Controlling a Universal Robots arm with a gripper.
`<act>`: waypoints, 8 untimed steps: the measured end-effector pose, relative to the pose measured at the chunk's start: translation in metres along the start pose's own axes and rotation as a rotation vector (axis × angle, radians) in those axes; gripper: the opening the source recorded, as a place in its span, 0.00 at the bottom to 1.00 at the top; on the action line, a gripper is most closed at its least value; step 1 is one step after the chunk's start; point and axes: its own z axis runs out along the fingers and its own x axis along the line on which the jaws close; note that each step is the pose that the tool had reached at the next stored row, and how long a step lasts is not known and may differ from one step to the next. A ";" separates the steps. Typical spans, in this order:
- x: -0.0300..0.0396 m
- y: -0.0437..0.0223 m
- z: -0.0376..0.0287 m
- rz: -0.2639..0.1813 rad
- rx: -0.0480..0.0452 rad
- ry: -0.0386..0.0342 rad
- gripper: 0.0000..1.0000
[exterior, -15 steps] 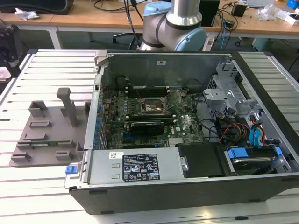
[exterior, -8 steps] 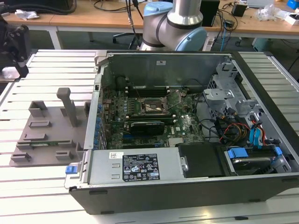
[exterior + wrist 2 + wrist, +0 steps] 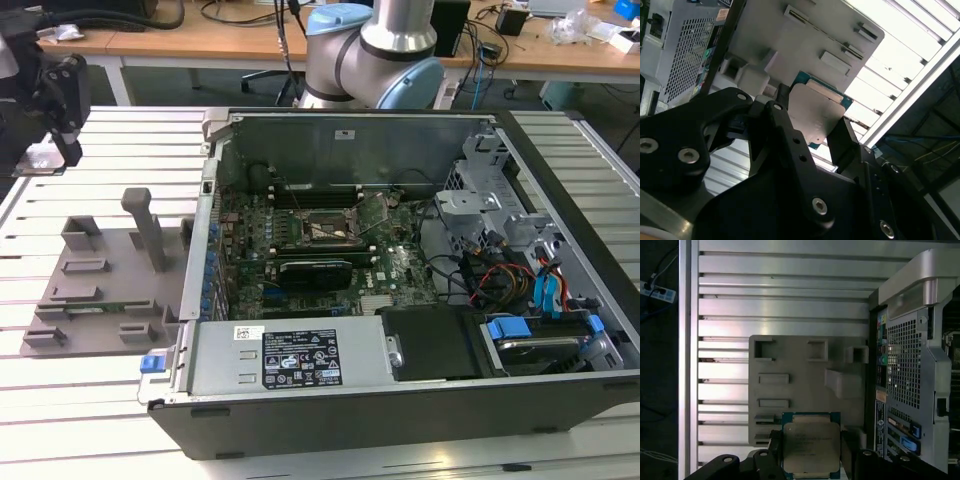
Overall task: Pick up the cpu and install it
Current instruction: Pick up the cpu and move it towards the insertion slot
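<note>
First wrist view — claw [image 3: 811,458] apparently grips cpu [image 3: 811,440].

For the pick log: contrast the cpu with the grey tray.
The cpu is a small square; the grey tray is far larger. The cpu has a smooth metal top; the tray carries slots and posts. The cpu sits in the gripper; the tray lies on the slatted table. Both are grey and outside the computer case.

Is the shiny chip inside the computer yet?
No, out: the pincer grips the cpu by the grey tray, outside the case.
</note>
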 end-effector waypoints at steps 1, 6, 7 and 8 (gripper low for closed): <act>-0.0035 -0.0001 0.0000 0.000 0.0001 0.0001 0.55; -0.0154 -0.0003 0.0004 0.000 -0.0001 0.0002 0.55; -0.0192 -0.0004 0.0004 0.000 0.0000 0.0002 0.55; -0.0222 -0.0005 0.0005 0.000 0.0000 0.0003 0.55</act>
